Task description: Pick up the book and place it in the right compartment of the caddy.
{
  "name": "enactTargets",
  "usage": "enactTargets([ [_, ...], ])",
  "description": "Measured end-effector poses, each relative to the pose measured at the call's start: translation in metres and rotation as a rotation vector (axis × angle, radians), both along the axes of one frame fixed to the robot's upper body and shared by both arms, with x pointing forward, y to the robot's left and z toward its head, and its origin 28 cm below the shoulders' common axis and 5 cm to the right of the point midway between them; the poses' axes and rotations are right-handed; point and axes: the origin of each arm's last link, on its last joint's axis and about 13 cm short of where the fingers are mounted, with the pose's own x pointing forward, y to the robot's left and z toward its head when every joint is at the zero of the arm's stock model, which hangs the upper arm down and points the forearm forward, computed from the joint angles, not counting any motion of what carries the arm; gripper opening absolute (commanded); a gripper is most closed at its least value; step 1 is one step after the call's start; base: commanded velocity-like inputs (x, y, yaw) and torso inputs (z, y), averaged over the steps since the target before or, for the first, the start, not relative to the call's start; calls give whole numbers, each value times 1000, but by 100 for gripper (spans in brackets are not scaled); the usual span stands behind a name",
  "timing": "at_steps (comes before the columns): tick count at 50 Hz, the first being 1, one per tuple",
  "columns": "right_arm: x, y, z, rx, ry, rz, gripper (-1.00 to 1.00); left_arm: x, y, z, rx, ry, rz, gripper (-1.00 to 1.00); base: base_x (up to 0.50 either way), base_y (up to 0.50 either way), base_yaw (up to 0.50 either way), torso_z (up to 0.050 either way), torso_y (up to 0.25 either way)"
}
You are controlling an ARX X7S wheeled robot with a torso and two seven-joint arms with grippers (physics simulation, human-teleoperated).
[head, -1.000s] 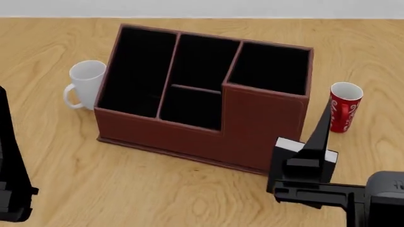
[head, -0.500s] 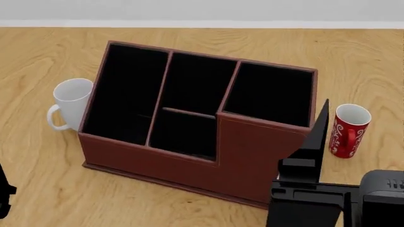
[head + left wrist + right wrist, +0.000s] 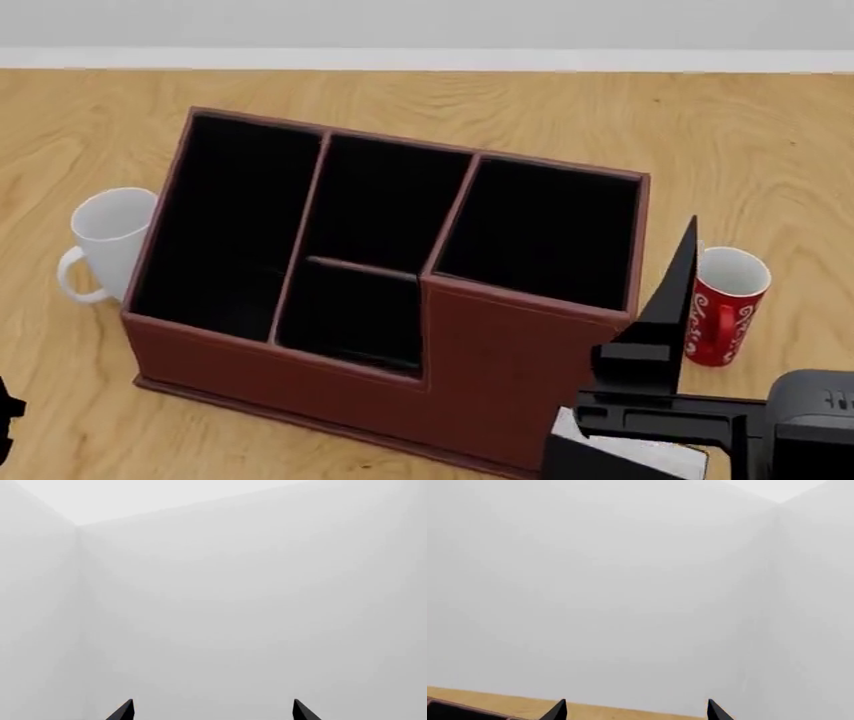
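Note:
The reddish-brown caddy (image 3: 494, 370) stands mid-table. Its right compartment (image 3: 541, 230) is black-lined, square and empty. The black book (image 3: 587, 462), with its white page edges (image 3: 641, 455) showing, sits at the bottom edge of the head view, right of the caddy's front corner and partly cut off. My right gripper (image 3: 663, 325) is above the book and points forward along the caddy's right wall. In the right wrist view its jaws (image 3: 635, 712) stand wide apart with nothing between the tips. My left gripper (image 3: 211, 711) is open, empty and faces a bare wall.
A white mug (image 3: 107, 240) stands against the caddy's left wall. A red mug (image 3: 721, 305) stands just right of my right gripper. The wooden table (image 3: 747, 150) runs back to a white wall. A caddy corner shows in the right wrist view (image 3: 460, 711).
The head view has shifted: the caddy and mugs sit lower and further left. The book has dropped to the frame's bottom edge relative to my right gripper. The left arm has nearly left view.

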Motion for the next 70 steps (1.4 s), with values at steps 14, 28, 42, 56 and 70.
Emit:
enactTargets([
  [14, 0, 1, 0, -3, 1, 6, 100, 1, 0, -1, -2, 2, 1, 100, 418, -91, 0, 0, 1],
  [28, -1, 0, 3, -4, 1, 16, 100, 1, 1, -1, -3, 0, 3, 100, -4, 0, 0, 0, 1],
  [42, -11, -15, 49, -68, 155, 132, 100, -2, 2, 6, -8, -28, 5, 100, 0, 0, 0, 0, 0],
  [56, -9, -31, 118, -183, 524, 249, 100, -2, 4, 11, -18, -56, 5, 100, 0, 0, 0, 0, 0],
  [70, 5, -26, 162, -397, 891, 393, 100, 0, 5, 12, -26, -65, 1, 100, 0, 0, 0, 0, 0],
])
